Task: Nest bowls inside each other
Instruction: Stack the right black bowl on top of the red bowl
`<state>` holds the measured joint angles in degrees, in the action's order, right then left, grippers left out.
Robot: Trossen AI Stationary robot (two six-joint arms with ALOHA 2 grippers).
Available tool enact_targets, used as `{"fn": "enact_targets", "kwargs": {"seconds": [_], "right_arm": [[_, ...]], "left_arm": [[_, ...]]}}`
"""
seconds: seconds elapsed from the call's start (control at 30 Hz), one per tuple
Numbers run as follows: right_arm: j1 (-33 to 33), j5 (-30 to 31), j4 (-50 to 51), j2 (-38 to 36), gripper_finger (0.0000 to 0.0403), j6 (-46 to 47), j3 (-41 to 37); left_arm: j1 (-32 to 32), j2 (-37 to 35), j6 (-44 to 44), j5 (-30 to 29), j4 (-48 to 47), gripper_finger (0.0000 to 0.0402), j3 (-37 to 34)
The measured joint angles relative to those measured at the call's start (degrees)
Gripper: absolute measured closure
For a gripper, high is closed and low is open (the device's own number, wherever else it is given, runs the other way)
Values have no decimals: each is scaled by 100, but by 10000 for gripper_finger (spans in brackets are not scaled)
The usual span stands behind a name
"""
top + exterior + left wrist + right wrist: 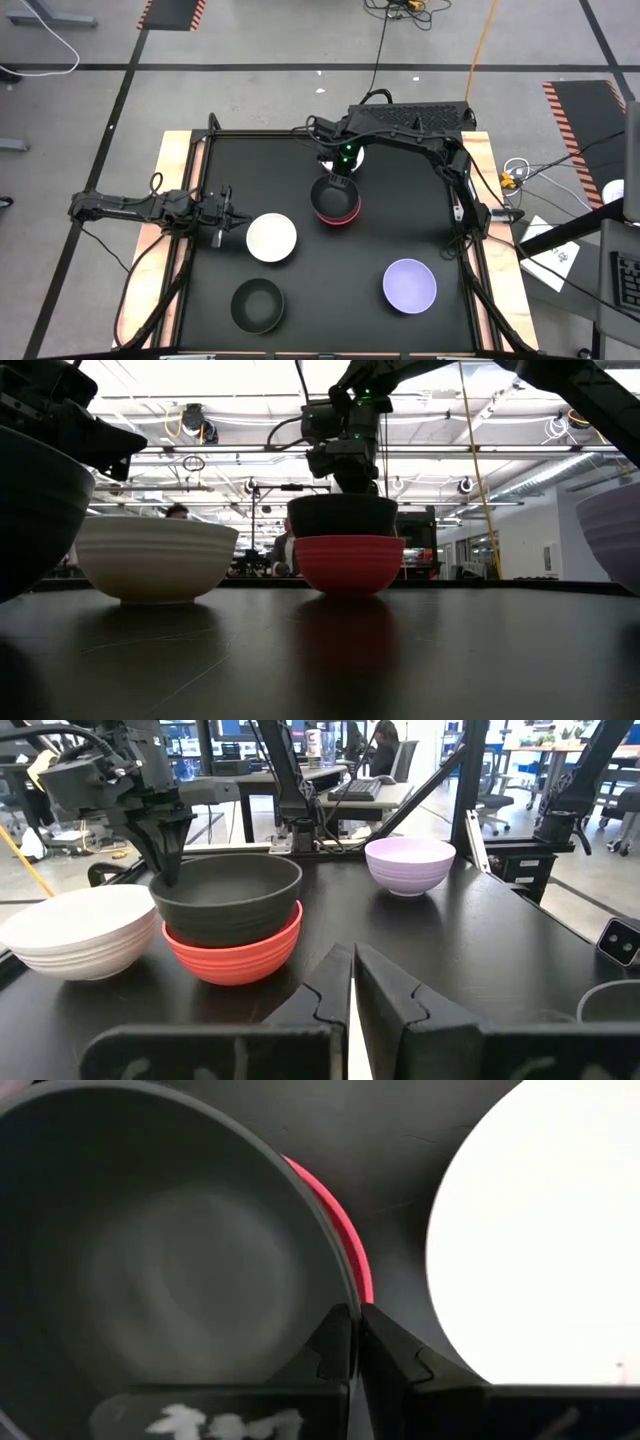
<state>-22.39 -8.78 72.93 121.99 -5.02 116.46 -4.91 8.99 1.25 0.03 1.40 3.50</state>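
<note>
High view: right tool [336,178] clamped on rim of round black plastic bowl [333,194] nested in red plastic bowl [338,216], mid-table [400,190]. Left wrist view: left tool [352,982] fingers together, empty; pale lavender bowl [409,863] apart.

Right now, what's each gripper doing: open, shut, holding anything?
Left gripper: shut, empty, at the table's left beside the white bowl.
Right gripper: shut on the black bowl's rim; the bowl sits in the red bowl.
</note>
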Motion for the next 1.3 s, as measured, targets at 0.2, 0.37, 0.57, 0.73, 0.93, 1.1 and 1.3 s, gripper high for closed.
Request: {"fn": "enact_targets", "kwargs": {"seconds": [0.2,0.37,0.57,0.73,0.93,1.1,1.3], "right_arm": [[-2,92,-15,0,401,26,0],[-2,145,-119,0,401,-188,0],[-2,88,-186,0,401,-300,0],[-2,-154,-234,-25,401,-239,-167],[29,78,-122,-50,401,-235,-482],[37,193,-105,-57,401,-262,-490],[39,278,-286,-61,401,-245,-566]], "left_arm": [[0,-1,-13,0,0,380,0],[0,0,-32,0,-29,380,1],[-1,-1,-136,2,-88,380,0],[0,-2,-144,2,-90,380,0],[0,-2,-137,0,-86,380,-1],[-2,-2,-135,1,-22,380,0],[0,-2,-150,2,6,380,1]]}}
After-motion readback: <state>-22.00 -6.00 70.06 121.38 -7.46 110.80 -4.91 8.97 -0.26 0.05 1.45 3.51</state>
